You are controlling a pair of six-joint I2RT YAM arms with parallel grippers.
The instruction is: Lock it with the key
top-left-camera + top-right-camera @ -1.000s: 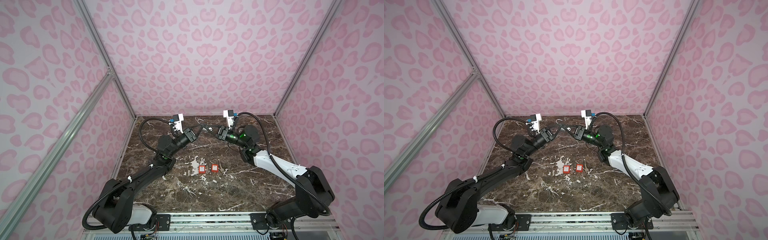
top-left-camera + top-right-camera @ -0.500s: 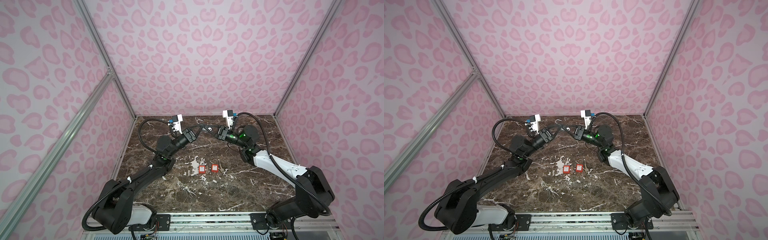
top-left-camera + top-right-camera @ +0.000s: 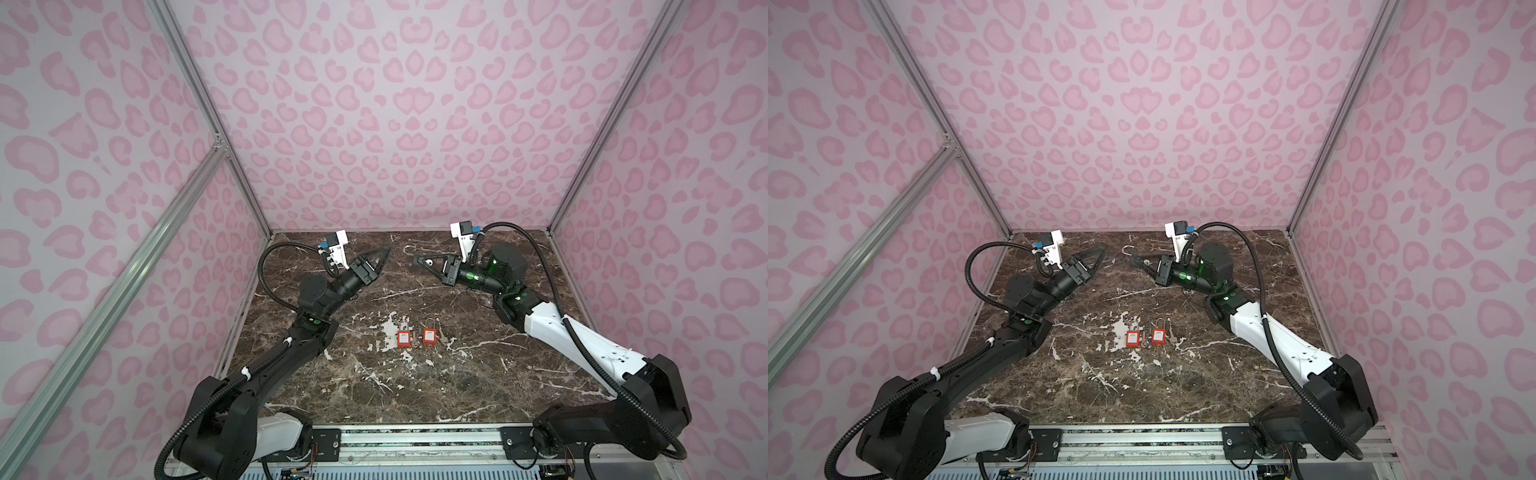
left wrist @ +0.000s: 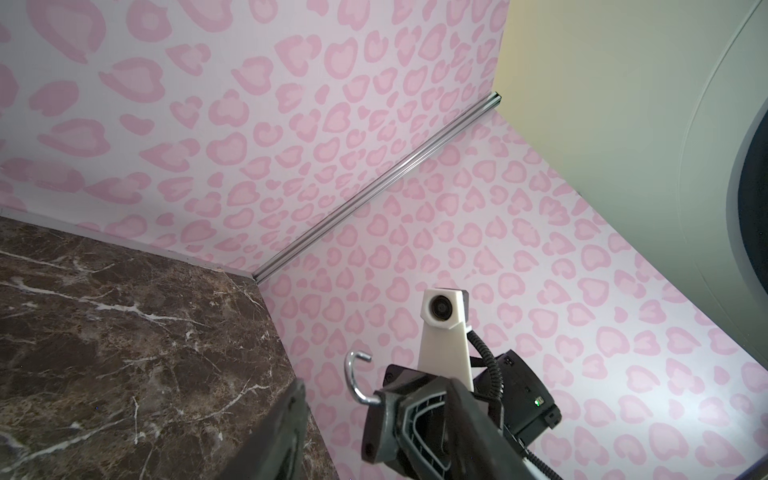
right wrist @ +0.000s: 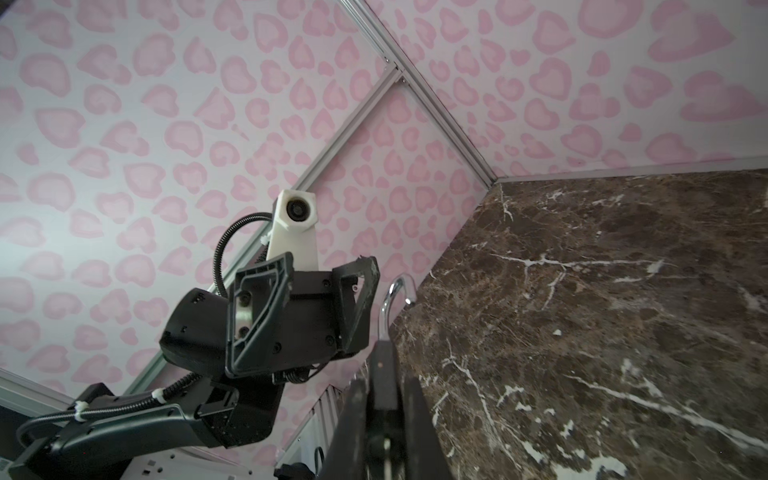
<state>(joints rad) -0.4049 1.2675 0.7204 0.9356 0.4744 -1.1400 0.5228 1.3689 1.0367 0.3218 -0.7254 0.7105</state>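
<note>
The padlock (image 5: 385,311), with only its open silver shackle showing, is pinched in the closed right gripper (image 3: 419,262), raised over the table's (image 3: 478,374) far end. The left gripper (image 3: 384,254) faces it, apart, half spread and empty. Two red padlocks (image 3: 403,338) lie mid-table.

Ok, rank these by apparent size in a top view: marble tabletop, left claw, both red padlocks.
1. marble tabletop
2. left claw
3. left red padlock and right red padlock: they look alike, so no ranking between them.
</note>
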